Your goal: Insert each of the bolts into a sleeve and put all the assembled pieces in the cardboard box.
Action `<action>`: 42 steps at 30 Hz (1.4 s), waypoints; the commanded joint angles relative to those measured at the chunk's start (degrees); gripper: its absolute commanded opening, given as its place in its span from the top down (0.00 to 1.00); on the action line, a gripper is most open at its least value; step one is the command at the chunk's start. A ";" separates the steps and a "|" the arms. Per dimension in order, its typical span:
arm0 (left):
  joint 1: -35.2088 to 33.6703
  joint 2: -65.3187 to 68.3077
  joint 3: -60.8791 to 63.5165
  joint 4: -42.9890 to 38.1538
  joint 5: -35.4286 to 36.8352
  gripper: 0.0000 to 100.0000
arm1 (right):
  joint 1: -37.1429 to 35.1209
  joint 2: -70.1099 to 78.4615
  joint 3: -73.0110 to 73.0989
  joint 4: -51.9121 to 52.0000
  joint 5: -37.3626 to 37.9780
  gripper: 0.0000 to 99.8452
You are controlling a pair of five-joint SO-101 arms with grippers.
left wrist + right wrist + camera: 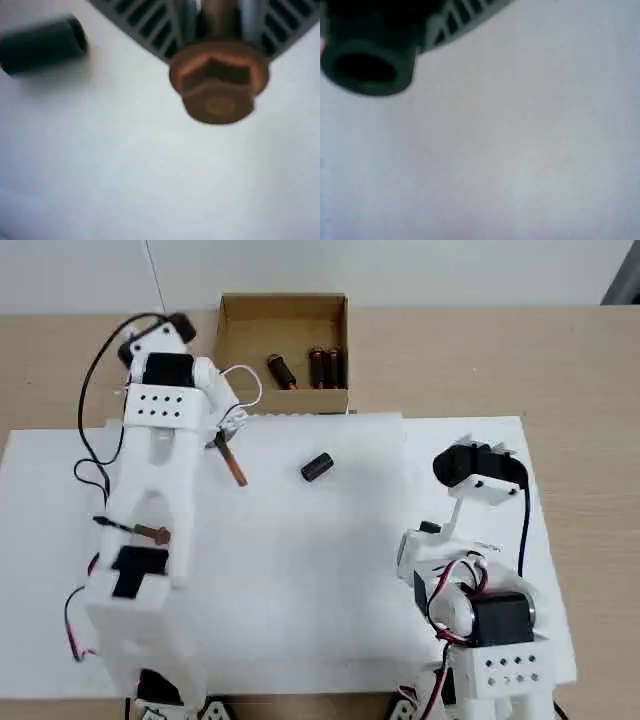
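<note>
Copper bolt (pixel 218 85) pinched in left gripper (pixel 215 17) over white sheet (pixel 300 570), loose sleeve (pixel 317 467) nearby, right gripper (pixel 395 30) clamping black sleeve (pixel 367 65), second bolt (pixel 150 532) on sheet, assembled pieces (pixel 318 368) in cardboard box (pixel 283 302).

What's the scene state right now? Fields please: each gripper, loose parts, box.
left gripper: jaws shut on copper hex-head bolt
right gripper: jaws shut on black cylindrical sleeve
loose on white foam sheet: second black sleeve; second copper bolt, under the left arm
brown cardboard box: three assembled pieces inside
</note>
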 commanded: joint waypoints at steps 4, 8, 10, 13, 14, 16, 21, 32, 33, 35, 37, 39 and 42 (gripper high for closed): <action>3.60 -13.98 -2.51 2.11 -7.12 1.00 | 0.22 -2.15 -3.25 3.38 3.60 1.00; 7.82 -18.55 -0.84 4.66 -10.37 1.00 | 0.13 -7.60 -2.37 3.38 5.89 1.00; 9.76 -21.54 1.54 4.57 -11.08 1.00 | 0.40 -11.38 -0.44 3.03 7.82 1.00; 11.87 -25.85 5.76 4.31 -11.43 1.00 | 0.40 -17.54 3.60 2.86 9.67 1.00; 12.48 -27.16 7.60 4.31 -11.52 1.00 | 0.31 -19.47 4.75 2.86 10.20 1.00; 13.54 -29.63 12.44 3.96 -11.52 1.00 | 0.22 -23.34 7.12 2.68 11.16 1.00; 14.07 -37.36 24.22 -3.96 -11.60 1.00 | 0.04 -30.73 11.25 -0.31 11.43 1.00; 15.56 -58.55 53.76 -22.15 -13.71 1.00 | -2.95 -32.57 20.92 -10.15 14.33 1.00; 15.56 -60.22 55.69 -23.38 -13.63 1.00 | -4.09 -32.57 21.98 -11.56 13.45 1.00; 15.56 -63.74 59.56 -25.93 -13.63 1.00 | -6.64 -32.57 24.00 -14.99 11.96 1.00; 15.56 -67.08 63.25 -28.75 -13.63 1.00 | -9.19 -32.57 25.85 -18.68 12.31 1.00; 15.56 -70.59 66.51 -31.21 -13.63 1.00 | -11.47 -32.57 27.25 -22.20 13.27 1.00; 15.56 -75.34 71.34 -35.60 -13.54 1.00 | -15.16 -32.57 29.45 -26.24 14.86 1.00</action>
